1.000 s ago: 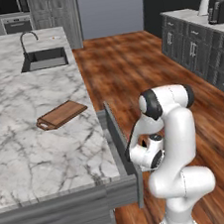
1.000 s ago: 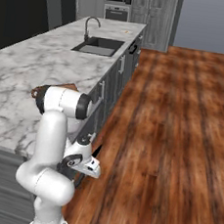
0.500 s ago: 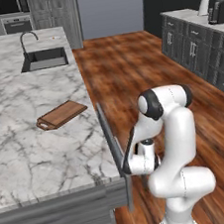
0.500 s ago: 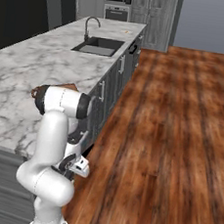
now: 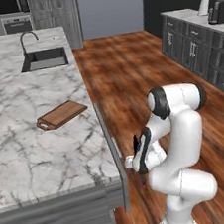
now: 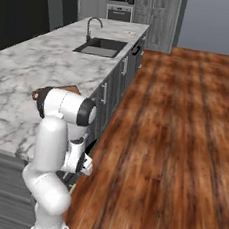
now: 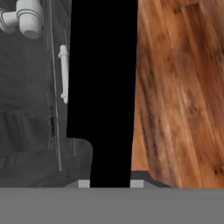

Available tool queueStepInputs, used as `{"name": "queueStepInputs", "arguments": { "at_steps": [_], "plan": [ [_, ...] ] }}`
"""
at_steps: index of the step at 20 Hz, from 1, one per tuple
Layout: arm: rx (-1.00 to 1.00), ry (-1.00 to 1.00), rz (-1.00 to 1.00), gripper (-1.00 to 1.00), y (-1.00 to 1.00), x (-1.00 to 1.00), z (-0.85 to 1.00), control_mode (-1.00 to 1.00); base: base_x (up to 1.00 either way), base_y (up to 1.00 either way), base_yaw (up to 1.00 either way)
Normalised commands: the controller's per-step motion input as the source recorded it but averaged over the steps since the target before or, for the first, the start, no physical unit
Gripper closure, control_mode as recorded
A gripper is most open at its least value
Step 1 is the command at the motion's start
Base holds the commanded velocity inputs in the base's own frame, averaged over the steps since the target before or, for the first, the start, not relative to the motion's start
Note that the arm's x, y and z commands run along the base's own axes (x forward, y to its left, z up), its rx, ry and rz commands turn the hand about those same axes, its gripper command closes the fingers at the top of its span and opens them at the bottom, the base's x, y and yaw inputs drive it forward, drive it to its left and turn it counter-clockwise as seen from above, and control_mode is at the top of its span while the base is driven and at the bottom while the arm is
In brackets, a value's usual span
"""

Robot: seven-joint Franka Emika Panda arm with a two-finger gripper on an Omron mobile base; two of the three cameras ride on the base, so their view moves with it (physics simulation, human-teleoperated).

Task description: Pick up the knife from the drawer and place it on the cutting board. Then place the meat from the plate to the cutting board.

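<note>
Glossy wood floor (image 6: pixel 186 124), marble island (image 5: pixel 18 106) with sink (image 5: pixel 44 59).

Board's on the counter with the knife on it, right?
No. The board is on the counter but bare, as the left base view shows; the knife is in the hand, per the hand view.

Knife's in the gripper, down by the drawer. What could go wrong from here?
1. The gripper holds the knife low, below the marble counter and close beside the drawer front. Lifting straight up may clip either edge.
2. The dark blade covers the middle of the hand view, so aiming from that camera will likely be poor.
3. The cutting board is small and lies askew, so the knife may overhang it.
</note>
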Motion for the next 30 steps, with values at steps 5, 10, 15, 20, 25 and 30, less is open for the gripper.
{"name": "queueStepInputs", "arguments": {
  "at_steps": [5,10,15,20,25,30],
  "plan": [
    [-0.1,-0.03,0.06,1.0,-0.46,-0.12,0.55,-1.0,0.0,0.0,0.0],
    [-0.22,0.0,0.0,1.0,-0.41,0.0,0.78,-1.0,0.0,0.0,0.0],
    [-0.08,0.0,0.0,1.0,-0.44,0.05,1.0,-1.0,0.0,0.0,0.0],
    [0.0,0.0,-0.01,1.0,-0.38,0.32,1.0,-1.0,0.0,0.0,0.0],
    [0.05,0.07,0.0,1.0,-0.36,0.31,0.95,-1.0,0.0,0.0,0.0],
    [0.08,0.2,-0.01,1.0,-0.3,0.24,0.85,-1.0,0.0,0.0,0.0]
  ]
}}
